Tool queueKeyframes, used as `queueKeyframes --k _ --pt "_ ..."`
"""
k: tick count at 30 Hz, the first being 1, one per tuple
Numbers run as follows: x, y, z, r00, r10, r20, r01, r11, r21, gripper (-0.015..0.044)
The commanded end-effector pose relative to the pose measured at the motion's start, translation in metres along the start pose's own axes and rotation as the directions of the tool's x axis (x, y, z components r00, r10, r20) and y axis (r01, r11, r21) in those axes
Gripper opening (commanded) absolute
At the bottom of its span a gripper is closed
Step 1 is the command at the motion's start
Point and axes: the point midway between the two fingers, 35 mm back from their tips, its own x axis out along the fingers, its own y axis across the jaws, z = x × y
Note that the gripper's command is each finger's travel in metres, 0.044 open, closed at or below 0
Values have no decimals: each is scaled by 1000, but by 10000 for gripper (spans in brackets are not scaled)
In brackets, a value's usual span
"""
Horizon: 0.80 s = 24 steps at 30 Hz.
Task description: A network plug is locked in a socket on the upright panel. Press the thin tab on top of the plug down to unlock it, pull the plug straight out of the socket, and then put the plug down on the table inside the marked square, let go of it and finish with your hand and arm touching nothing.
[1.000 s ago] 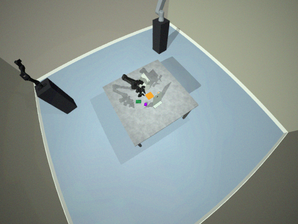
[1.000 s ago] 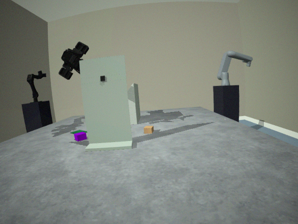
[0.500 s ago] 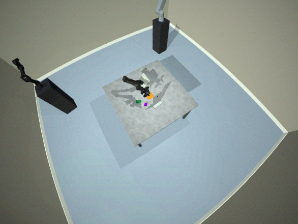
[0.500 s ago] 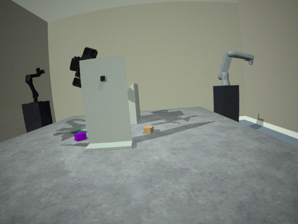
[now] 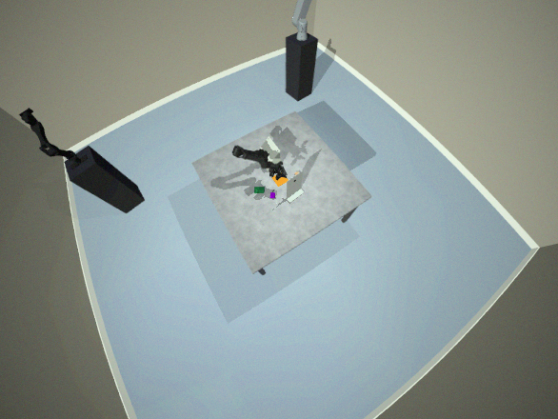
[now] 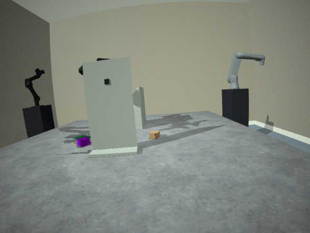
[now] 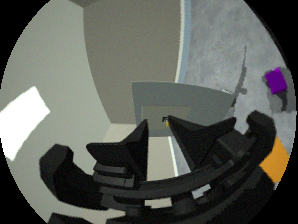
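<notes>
The upright panel stands on the table. A small black-and-yellow thing, apparently the plug, shows at the panel's face in the wrist view, partly behind a fingertip; its tab cannot be made out. My gripper is partly open with nothing between its fingers. It points at the panel from in front of it, with the plug just beyond the right fingertip in the wrist view. The exterior view shows only bits of the arm behind the panel. The flat orange square, apparently the marked square, lies before the panel.
A purple block and a green piece lie beside the orange square. A tan block sits on the panel's other side. A second pale upright slab stands farther back. Two other arms stand on pedestals off the table.
</notes>
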Motion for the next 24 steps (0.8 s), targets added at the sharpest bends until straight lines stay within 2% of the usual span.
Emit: queueKeyframes --k 1,7,24 --pt "-5 -12 -21 999 -19 -34 21 997 69 156" --pt "-13 -24 -42 997 -33 -67 42 987 152 156" --pt "6 -25 -39 997 -32 -67 42 987 155 156"
